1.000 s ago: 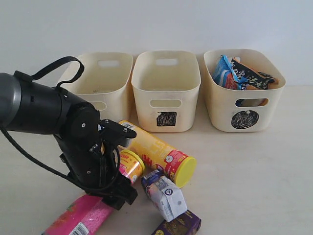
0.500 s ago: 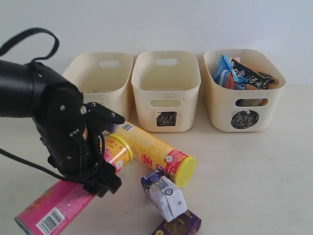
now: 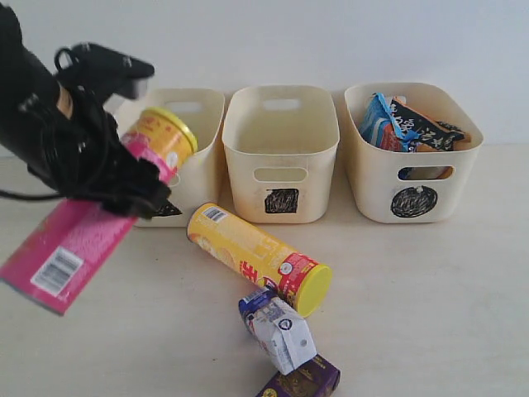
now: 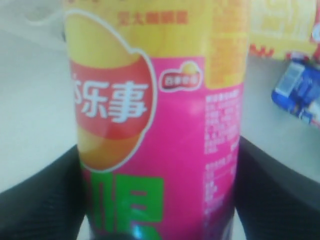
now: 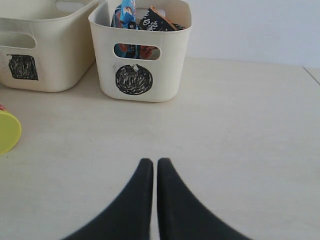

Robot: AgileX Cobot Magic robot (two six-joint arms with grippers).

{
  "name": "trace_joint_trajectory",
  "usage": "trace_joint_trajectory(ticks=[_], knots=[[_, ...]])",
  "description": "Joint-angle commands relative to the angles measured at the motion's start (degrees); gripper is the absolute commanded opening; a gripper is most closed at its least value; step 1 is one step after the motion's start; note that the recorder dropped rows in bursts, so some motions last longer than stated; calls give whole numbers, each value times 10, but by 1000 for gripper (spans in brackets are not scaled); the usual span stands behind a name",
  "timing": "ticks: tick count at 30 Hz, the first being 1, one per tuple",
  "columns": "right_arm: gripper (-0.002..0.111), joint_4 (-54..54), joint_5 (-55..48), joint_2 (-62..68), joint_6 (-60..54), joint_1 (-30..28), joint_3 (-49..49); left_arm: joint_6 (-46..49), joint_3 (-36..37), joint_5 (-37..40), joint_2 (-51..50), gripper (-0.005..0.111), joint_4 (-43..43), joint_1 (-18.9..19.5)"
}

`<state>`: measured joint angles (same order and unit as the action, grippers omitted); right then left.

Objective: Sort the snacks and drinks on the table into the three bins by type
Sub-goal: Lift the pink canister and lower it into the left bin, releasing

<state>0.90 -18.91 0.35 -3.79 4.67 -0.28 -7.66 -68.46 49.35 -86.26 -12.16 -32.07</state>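
Observation:
My left gripper (image 3: 124,178) is shut on the pink chip tube (image 3: 70,248) and holds it tilted in the air. The tube's yellow-lidded end (image 3: 169,132) is up by the left bin (image 3: 202,157); the tube (image 4: 160,125) fills the left wrist view between the fingers (image 4: 45,200). On the table (image 3: 413,289) the yellow tube (image 3: 248,252) lies on its side. In front of it lie the white-and-purple carton (image 3: 281,335) and the dark purple carton (image 3: 302,380). The right gripper (image 5: 151,162) hovers shut and empty above bare table.
The middle bin (image 3: 248,149) bears a black square. The right bin (image 3: 372,165), marked with a circle, holds the blue bag (image 3: 380,120) and an orange-edged dark bag (image 3: 421,124). The left bin's mark is mostly hidden behind my arm.
The left arm has lifted the pink tube off the table, up and back toward the left bin. The cartons, yellow tube and right gripper have stayed still.

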Motion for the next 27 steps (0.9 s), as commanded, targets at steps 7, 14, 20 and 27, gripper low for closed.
trace_joint_trajectory(ticks=[7, 14, 20, 27], knots=[[0, 0, 2, -4, 0, -2, 3, 13, -140, -106, -54, 4, -10, 84], [0, -1, 5, -4, 0, -2, 3, 0, -245, -164, -152, 4, -4, 126], [0, -1, 4, -4, 0, -2, 3, -4, -363, -171, -261, 4, 5, 149], [0, 0, 4, -4, 0, -2, 3, -4, -481, -171, -374, 4, 21, 161]])
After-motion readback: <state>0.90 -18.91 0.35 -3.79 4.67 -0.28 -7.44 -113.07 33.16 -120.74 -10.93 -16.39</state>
